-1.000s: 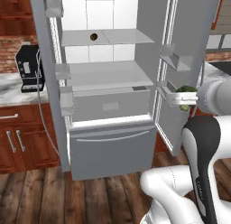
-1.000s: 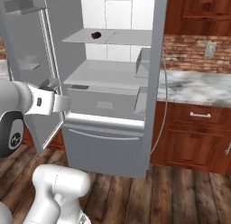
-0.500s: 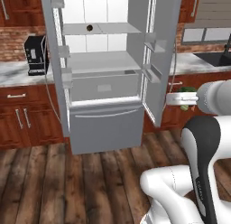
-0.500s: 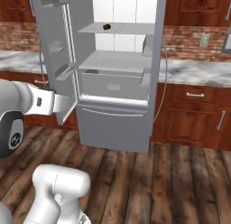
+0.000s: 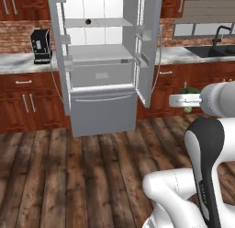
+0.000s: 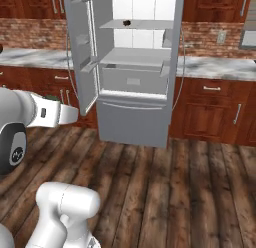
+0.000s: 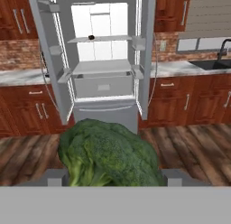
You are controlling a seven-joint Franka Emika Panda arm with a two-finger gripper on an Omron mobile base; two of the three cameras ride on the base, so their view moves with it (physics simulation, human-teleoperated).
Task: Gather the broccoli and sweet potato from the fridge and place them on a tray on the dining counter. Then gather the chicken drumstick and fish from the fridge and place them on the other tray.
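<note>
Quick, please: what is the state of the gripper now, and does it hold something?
Gripper: closed around the broccoli, holding it.

A small dark item on the fridge shelf is too small to identify.

arm: glossy white shells | joints: dark | links: rounded

The large, deep-green broccoli head with bumpy florets and paler green stalks is sitting in the foreground of the hand view, stalks pointing down — in front of the open fridge (well apart from it). In the left base view the broccoli is peeking out as a small green lump by the arm's end.
</note>
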